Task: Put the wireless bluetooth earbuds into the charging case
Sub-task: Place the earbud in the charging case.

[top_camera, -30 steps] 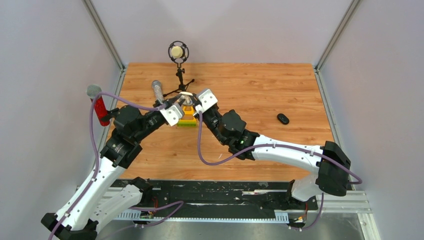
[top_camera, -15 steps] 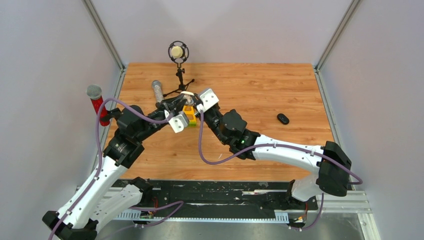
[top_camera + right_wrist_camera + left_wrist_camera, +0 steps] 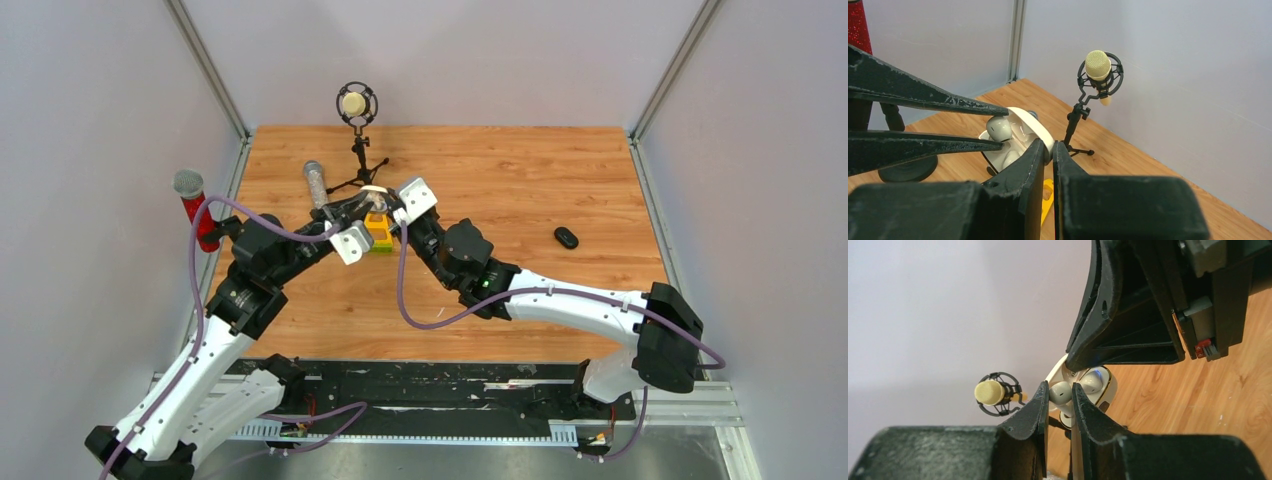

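Note:
The charging case [image 3: 1104, 390] is held open in the air above a yellow-green block [image 3: 378, 234]. My right gripper [image 3: 1048, 143] is shut on its raised white lid [image 3: 1040, 131]. My left gripper [image 3: 1060, 386] is shut on one white earbud [image 3: 1060, 394], which it holds just over the open case body [image 3: 993, 152]; the same earbud [image 3: 999, 129] shows between the left fingers [image 3: 948, 105] in the right wrist view. A second earbud [image 3: 1091, 381] sits in the case. In the top view both grippers [image 3: 372, 207] meet over the block and the case is mostly hidden.
A cream microphone [image 3: 356, 104] on a black tripod stands just behind the case. A silver microphone [image 3: 316, 180] lies on the table and a red-handled one [image 3: 198, 215] stands to the left. A small black oval object [image 3: 566, 237] lies at the right. Walls enclose the wooden table [image 3: 520, 180].
My left gripper has turned and shifted slightly towards the case with the earbud in it. The right arm has stayed in place on the lid.

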